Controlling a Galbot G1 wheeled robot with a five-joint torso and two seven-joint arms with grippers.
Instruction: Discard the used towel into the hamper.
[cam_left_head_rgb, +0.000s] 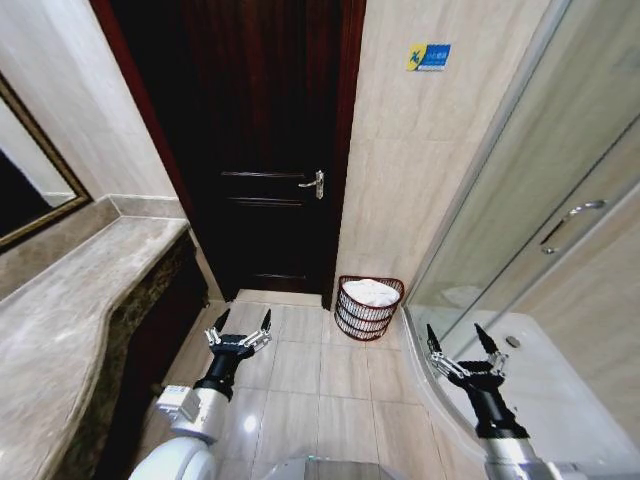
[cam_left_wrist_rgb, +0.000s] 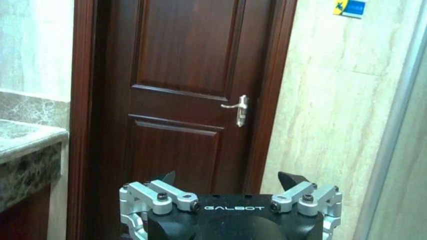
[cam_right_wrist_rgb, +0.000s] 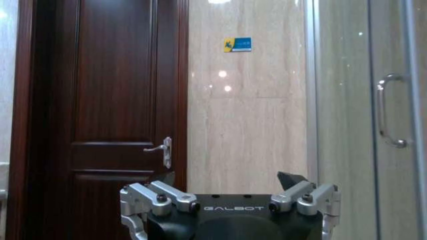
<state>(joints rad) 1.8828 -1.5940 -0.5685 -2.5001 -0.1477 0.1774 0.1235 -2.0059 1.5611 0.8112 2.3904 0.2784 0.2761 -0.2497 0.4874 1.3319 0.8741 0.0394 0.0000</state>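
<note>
I see the hamper (cam_left_head_rgb: 369, 307), a round basket of dark reddish-brown woven slats, standing on the pale tiled floor (cam_left_head_rgb: 320, 375) against the wall beside the dark wooden door (cam_left_head_rgb: 262, 150), with the white towel (cam_left_head_rgb: 371, 292) bunched inside it. My left gripper (cam_left_head_rgb: 241, 324) hangs wide open and empty over the floor; my right gripper (cam_left_head_rgb: 462, 344) is likewise spread wide, holding nothing, near the shower's glass (cam_left_head_rgb: 520, 200).
</note>
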